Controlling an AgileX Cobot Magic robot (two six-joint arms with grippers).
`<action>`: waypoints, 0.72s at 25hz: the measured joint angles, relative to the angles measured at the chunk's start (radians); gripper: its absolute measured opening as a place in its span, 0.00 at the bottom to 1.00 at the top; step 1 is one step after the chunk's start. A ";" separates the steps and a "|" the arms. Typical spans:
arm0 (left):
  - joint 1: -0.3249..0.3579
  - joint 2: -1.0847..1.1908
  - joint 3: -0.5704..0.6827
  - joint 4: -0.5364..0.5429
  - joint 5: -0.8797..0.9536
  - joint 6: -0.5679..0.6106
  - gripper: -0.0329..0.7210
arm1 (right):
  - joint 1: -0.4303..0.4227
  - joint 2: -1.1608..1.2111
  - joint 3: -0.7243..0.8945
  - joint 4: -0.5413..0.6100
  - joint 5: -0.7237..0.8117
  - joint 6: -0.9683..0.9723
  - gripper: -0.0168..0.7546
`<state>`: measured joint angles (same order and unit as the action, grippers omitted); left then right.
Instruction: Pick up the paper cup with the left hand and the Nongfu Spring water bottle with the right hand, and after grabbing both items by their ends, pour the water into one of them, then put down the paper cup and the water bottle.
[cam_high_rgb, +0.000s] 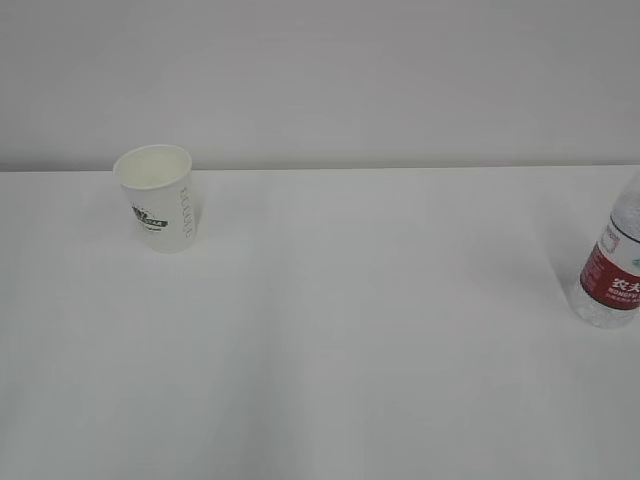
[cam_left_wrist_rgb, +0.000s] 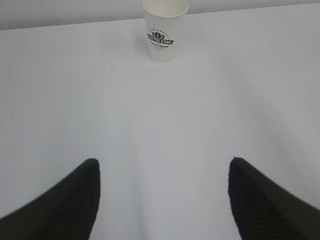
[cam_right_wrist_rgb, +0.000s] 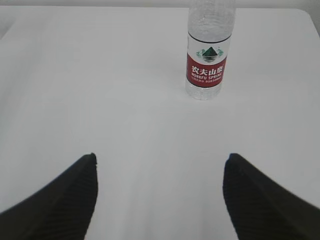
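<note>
The paper cup stands upright at the back left of the white table, white with a dark green logo; in the left wrist view the paper cup is far ahead at the top. My left gripper is open, well short of it, with only bare table between its fingers. The Nongfu Spring water bottle stands at the right edge, cut off by the frame, clear with a red label. The bottle appears ahead of my open right gripper, a little to the right. Neither arm shows in the exterior view.
The white table meets a pale wall just behind the cup. Its far edge and right corner show in the right wrist view.
</note>
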<state>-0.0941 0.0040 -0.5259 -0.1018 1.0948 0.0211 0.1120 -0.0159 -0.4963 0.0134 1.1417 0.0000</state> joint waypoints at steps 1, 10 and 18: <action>0.000 0.000 0.000 0.000 0.000 0.000 0.81 | 0.000 0.000 0.000 0.000 0.000 0.000 0.78; 0.000 0.000 0.000 -0.027 0.000 0.000 0.81 | 0.000 0.000 0.000 0.000 0.000 0.000 0.78; -0.004 0.000 0.000 -0.027 0.000 0.000 0.81 | 0.000 0.000 0.000 0.000 0.000 0.000 0.78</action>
<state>-0.0977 0.0040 -0.5259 -0.1284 1.0948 0.0211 0.1120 -0.0159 -0.4963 0.0134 1.1417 0.0000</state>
